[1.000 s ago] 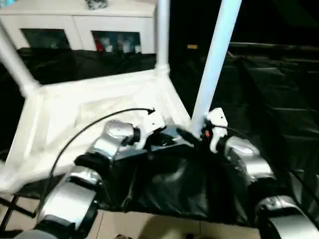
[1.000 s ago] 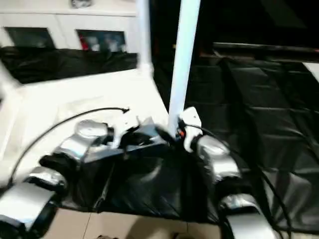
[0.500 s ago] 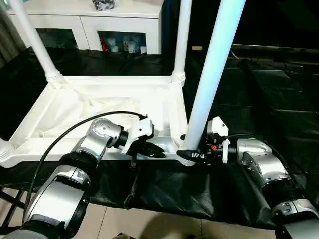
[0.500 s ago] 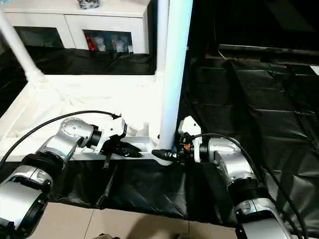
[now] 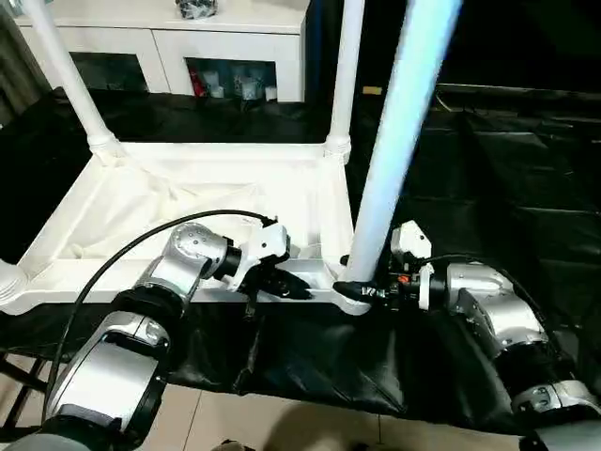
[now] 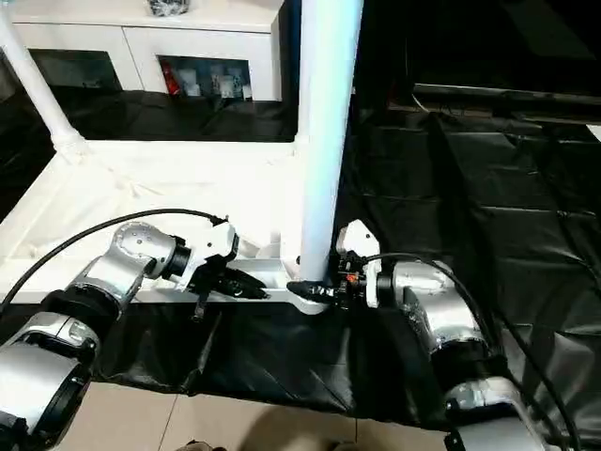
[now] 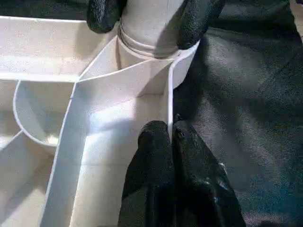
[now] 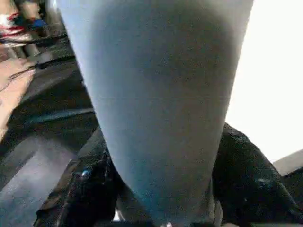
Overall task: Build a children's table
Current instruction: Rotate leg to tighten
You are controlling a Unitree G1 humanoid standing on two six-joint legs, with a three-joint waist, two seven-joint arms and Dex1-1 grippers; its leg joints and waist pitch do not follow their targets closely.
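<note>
At the near corner socket of the upturned white ribbed plastic tabletop, the stiff, light, slippery white tubular leg is clamped low by the right claw, while the tabletop's rim is pinched by the left claw.

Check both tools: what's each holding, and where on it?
Right tool grips the near leg at its base, just above the corner socket. Left tool pinches the tabletop by its near rim wall.

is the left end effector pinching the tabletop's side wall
Yes, the left end effector is closed on the thin side wall of the tabletop, one finger each side.
</note>
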